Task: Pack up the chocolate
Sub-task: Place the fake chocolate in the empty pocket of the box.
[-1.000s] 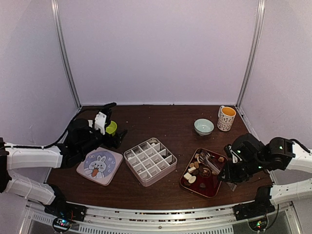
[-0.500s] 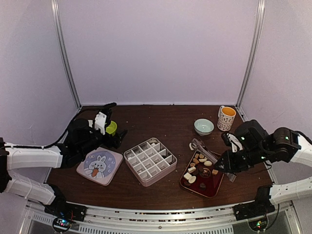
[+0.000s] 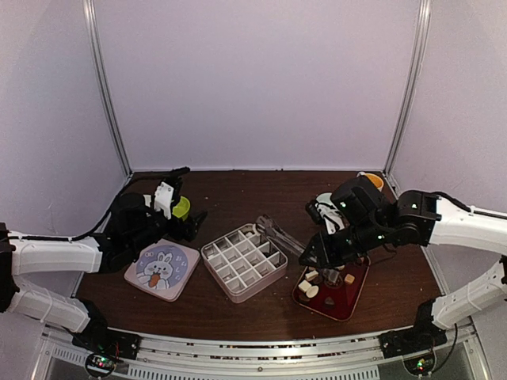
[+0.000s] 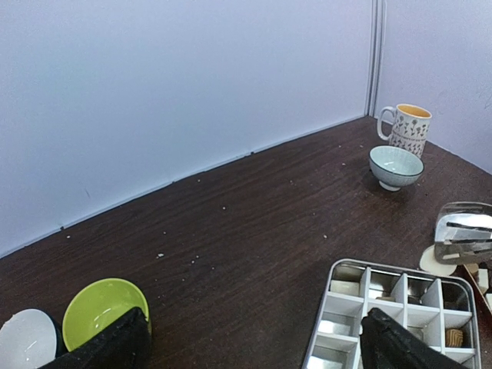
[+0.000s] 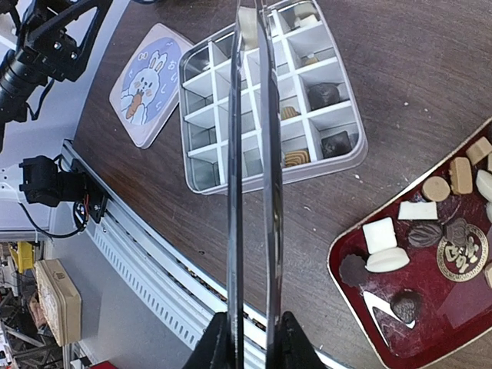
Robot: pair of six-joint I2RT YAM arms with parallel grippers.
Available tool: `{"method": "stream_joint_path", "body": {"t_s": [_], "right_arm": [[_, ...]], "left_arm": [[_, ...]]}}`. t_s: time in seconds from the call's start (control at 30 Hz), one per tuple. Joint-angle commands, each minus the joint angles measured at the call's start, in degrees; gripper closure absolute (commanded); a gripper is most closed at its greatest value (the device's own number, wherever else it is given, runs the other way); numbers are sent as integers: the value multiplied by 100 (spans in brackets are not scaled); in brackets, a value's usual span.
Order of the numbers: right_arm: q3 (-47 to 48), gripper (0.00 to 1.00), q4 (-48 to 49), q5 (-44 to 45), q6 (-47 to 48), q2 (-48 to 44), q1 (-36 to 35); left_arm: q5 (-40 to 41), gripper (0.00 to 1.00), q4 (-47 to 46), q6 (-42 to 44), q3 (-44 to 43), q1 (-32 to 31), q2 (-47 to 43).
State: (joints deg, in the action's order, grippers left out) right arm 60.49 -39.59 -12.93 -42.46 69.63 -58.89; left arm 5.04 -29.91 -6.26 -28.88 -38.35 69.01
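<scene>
right arm has swung left since the earlier frame, still over the red tray's edge, with its tongs reaching across to the compartment box (image 3: 265,285); left arm unchanged.

findings:
- right gripper (image 3: 317,255) is closed narrow on the handles of metal tongs (image 5: 252,192). the tongs run long and straight away from the jaws, toward the box.
- tong tips stand over the box's far rows in the wrist view. a cream-white piece (image 5: 247,19) appears pinched between them; the left wrist view shows the same pale disc under the tips.
- the rest of the chocolate (image 5: 384,246) lies loose on the red tray, behind the tong tips and near the gripper. several pieces already sit in box cells on the tray side.
- left gripper (image 4: 254,346) is spread wide, holding nothing, parked beyond the bunny lid (image 3: 162,269), apart from the box.

judgement: the carried piece lies straight ahead of the right jaws along the tong axis, above the grid. the coming move looks to turn on lining the tips over one open cell, clear of the dividers, then easing the squeeze. right arm is the nearer and the only one engaged. whether the cell directly beneath is vacant cannot be told.
</scene>
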Motion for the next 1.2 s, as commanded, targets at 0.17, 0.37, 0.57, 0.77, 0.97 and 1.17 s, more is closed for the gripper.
{"method": "stream_joint_path", "body": {"t_s": [0.17,0.37,0.57,0.77,0.97,1.17], "right_arm": [[287,84,590,-61,307,820,-60],[314,83,723,-222,356,1112,-86],[331,77,742,-217,385,1232,-90],[372,75,762,-169,406,1309,-88],[471,73,663,-81,459,1365,-89],[501,74,286,117,483,1096,-91]], "left_arm": [[-117,2,-215,55,-159,-24,51],[-189,2,-200,54,-178,-26,68],[-232,2,-186,37,-205,-24,94],[-223,2,-190,37,-203,-24,87],[-243,2,-180,37,-205,-28,86],[-250,2,-175,37,-213,-24,104]]}}
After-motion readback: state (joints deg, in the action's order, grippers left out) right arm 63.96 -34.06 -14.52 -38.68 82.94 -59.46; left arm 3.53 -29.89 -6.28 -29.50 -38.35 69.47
